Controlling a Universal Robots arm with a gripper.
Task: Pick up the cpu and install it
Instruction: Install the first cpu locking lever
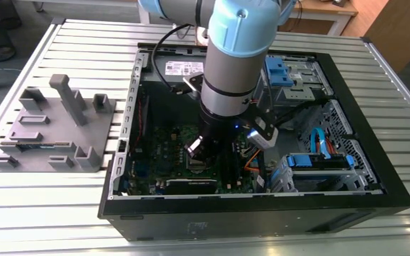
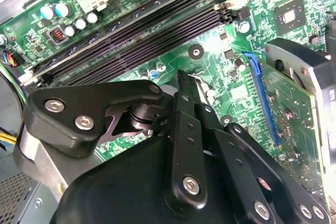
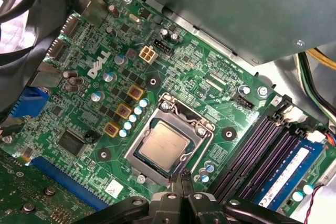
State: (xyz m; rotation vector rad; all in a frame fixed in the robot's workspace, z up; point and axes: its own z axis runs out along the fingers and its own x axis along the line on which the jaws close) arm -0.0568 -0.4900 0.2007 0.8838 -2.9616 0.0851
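In the exterior view, one robot arm reaches down into one open computer case lying on a slatted metal worktop. Its hand hangs low over the green motherboard, above the dark square socket near the board's middle. On the exterior view's left, well apart from the case, sits one grey plastic holder with several upright posts; one long thin memory stick lies in a slot of it. Inside the case, toward the exterior view's right, are two blue-fronted drive bays.

In the second wrist view, the hand's black linkage covers the foreground, its fingers drawn together to a narrow tip with nothing visible between them. Four dark memory slots run side by side across the board beyond it, and one blue expansion slot edges a green card.

In the first wrist view, the one cpu, silvery-grey topped, lies seated flat inside the metal-framed socket, whose frame is open around it. The tip of the hand stands just beside the socket's near edge, apart from the cpu and not gripping it. The fingers look shut together and empty. Three square gold-coloured components line up beside the socket, and one blue-labelled memory stick sits in the slots on the other side.
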